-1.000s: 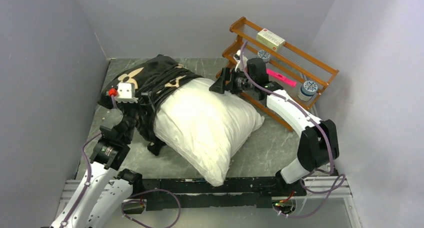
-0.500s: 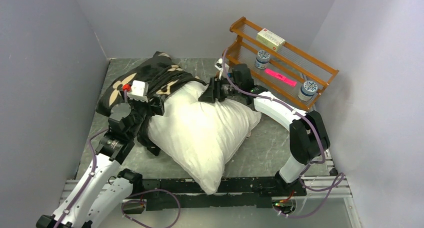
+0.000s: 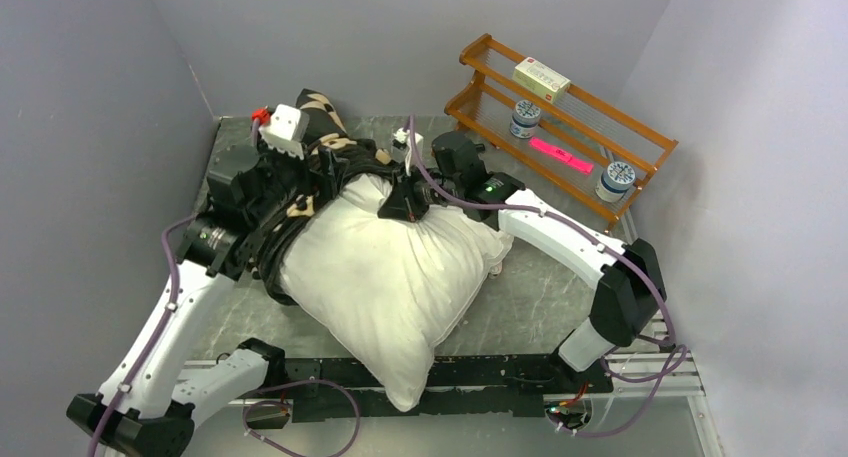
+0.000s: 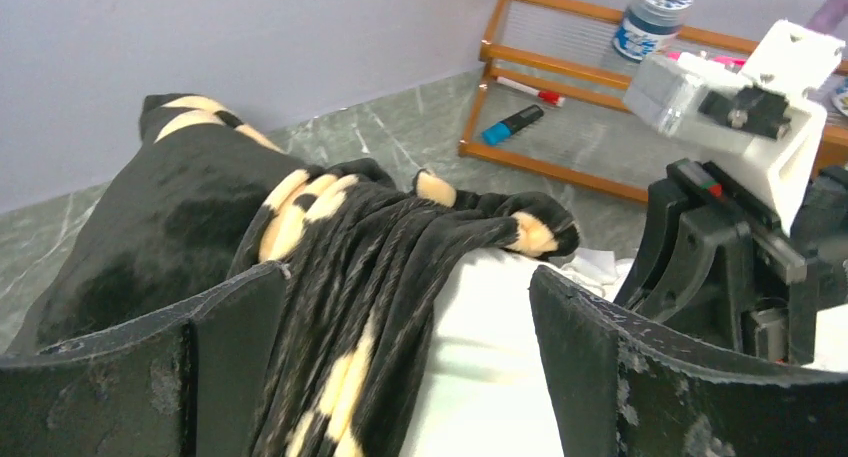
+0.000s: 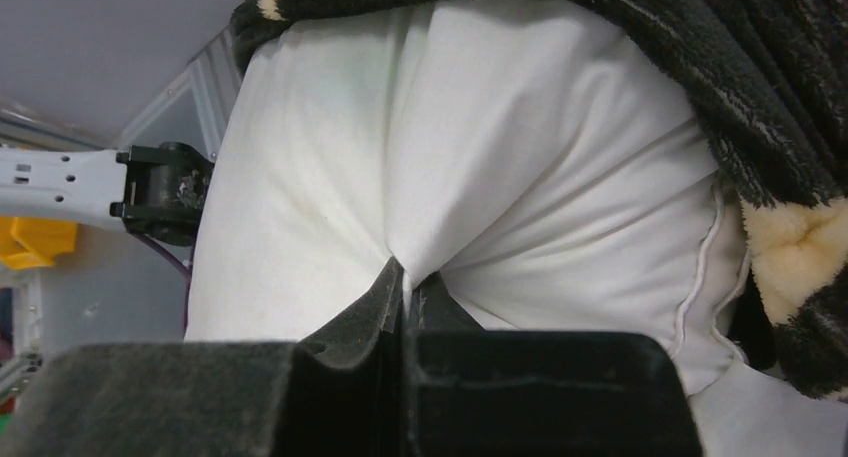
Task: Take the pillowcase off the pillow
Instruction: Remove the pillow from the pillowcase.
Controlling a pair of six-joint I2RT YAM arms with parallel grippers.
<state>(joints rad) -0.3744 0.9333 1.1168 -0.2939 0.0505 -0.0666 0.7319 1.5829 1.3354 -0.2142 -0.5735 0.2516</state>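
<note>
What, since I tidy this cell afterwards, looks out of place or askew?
The pillow lies skewed, its near corner overhanging the black base rail; the pillowcase is bunched over its far end only.

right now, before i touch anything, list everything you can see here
pillow: 1, white, middle of the table
pillowcase: 1, black with tan flowers, bunched over the pillow's far left end
rack: 1, orange-brown wood, far right corner
box: 1, cream with red markings, rack's top shelf
jars: 2, blue and white, shelf below the box
pink marker: 1, pink, between the jars
blue marker: 1, blue, low in the rack
red and white pen: 1, beside the blue marker
table: 1, grey marbled, under everything
left claw: 1, black, open over the bunched pillowcase edge
right claw: 1, black, shut on a pinch of pillow fabric
</note>
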